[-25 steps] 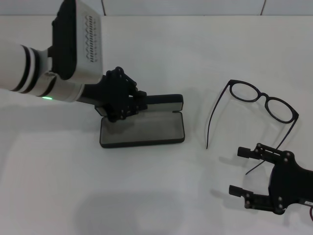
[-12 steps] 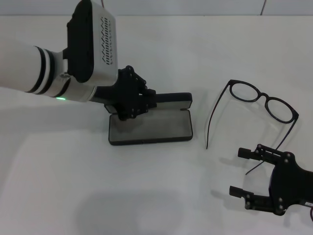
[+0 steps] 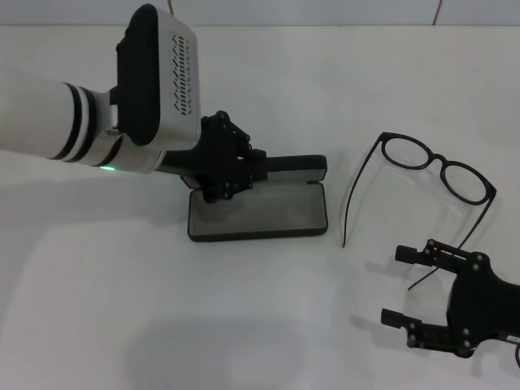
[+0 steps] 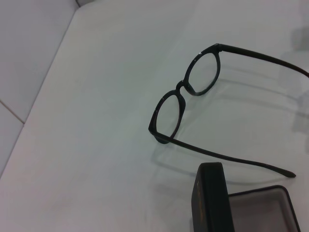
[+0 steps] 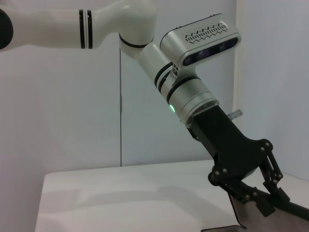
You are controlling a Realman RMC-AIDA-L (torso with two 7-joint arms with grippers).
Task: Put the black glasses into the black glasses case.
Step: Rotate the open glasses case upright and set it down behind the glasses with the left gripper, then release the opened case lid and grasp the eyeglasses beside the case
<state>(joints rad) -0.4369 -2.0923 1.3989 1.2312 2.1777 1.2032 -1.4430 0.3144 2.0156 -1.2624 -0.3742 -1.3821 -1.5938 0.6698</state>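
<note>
left gripper: down at the rear-left corner of the black glasses case, fingers clenched on the upright lid edge; arm comes in from the robot's left, green status light lit on the wrist.
left gripper, other angle: right wrist view shows the same black fingers pinching the lid from above, the grey lining just under them.
black glasses case: open on the white worktop, middle of the head view; base flat with grey lining facing up, lid standing upright along the far edge.
black glasses: on the worktop to the robot's right of the case, near it but apart; temple arms unfolded, lenses on the far side, arms pointing back toward the robot.
glasses from left wrist: full frame visible, one temple arm runs close past the corner of the case, not touching it.
right gripper: low at the near right of the head view, fingers released and spread, empty; sits over the nearer temple arm, its tip showing between the fingers, contact not clear.
</note>
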